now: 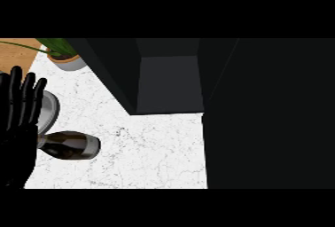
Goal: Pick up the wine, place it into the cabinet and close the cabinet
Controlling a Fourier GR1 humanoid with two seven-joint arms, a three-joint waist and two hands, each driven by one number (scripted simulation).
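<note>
The wine bottle (71, 145), dark with a grey base, appears to lie on its side on the white marble counter (150, 146) at the lower left. Its base points right and its neck end is hidden behind my left hand. My left hand (21, 111) shows at the left edge, open, fingers straight and pointing up, with nothing in its grasp. The dark cabinet (169, 82) stands open at the top centre, its grey inside visible. Its black door (268, 115) fills the right side of the view. My right hand does not show.
A grey plate (49, 111) lies on the counter, partly behind my left hand, just above the bottle. A potted plant (67, 60) stands at the top left, next to the cabinet's left wall. A strip of wooden surface (16, 52) shows in the top left corner.
</note>
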